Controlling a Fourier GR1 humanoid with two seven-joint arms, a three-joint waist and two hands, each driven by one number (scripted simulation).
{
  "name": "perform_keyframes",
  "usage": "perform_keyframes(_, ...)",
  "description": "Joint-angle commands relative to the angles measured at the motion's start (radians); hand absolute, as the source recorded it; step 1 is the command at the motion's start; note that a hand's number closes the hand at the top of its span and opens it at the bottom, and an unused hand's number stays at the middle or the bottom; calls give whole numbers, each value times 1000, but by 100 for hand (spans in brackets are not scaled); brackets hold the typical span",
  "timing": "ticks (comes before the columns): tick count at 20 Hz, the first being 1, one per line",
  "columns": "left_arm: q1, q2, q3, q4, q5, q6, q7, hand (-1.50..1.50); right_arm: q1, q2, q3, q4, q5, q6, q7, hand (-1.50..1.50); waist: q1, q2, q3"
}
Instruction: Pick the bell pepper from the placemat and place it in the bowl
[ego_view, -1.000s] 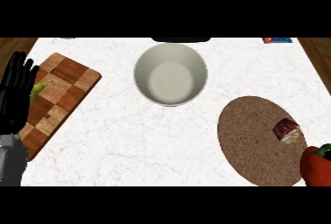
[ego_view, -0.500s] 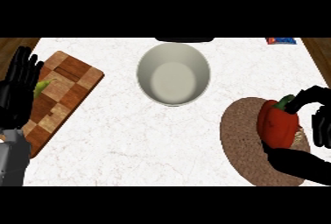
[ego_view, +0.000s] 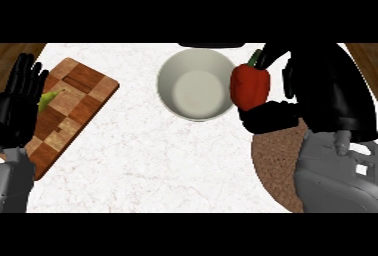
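My right hand (ego_view: 325, 85) is curled round a red bell pepper (ego_view: 249, 87) with a green stem and holds it in the air at the right rim of the pale bowl (ego_view: 193, 107). The brown round placemat (ego_view: 277, 160) lies below the hand; my grey right forearm hides most of it. At the left edge my left hand (ego_view: 21, 102) rests open, fingers up, over the end of the cutting board.
A checkered wooden cutting board (ego_view: 68, 112) lies at the left, with a small green item (ego_view: 47, 98) on it beside my left hand. The counter top is white marble (ego_view: 155, 160). A dark object (ego_view: 210, 45) sits at the far edge behind the bowl.
My right hand closed on the pepper, lifted it off the placemat and carried it up and left to the bowl's right rim. The left hand has stayed put.
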Motion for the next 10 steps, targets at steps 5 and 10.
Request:
perform_keyframes(5,7,-41,-41,-60,-21,30,31,0,-109,12,90,404,-44,-262,64,150,11,3,2)
perform_keyframes(10,28,-20,3,17,1,-13,-47,0,-90,12,119,629,3,-419,-77,150,0,4,1)
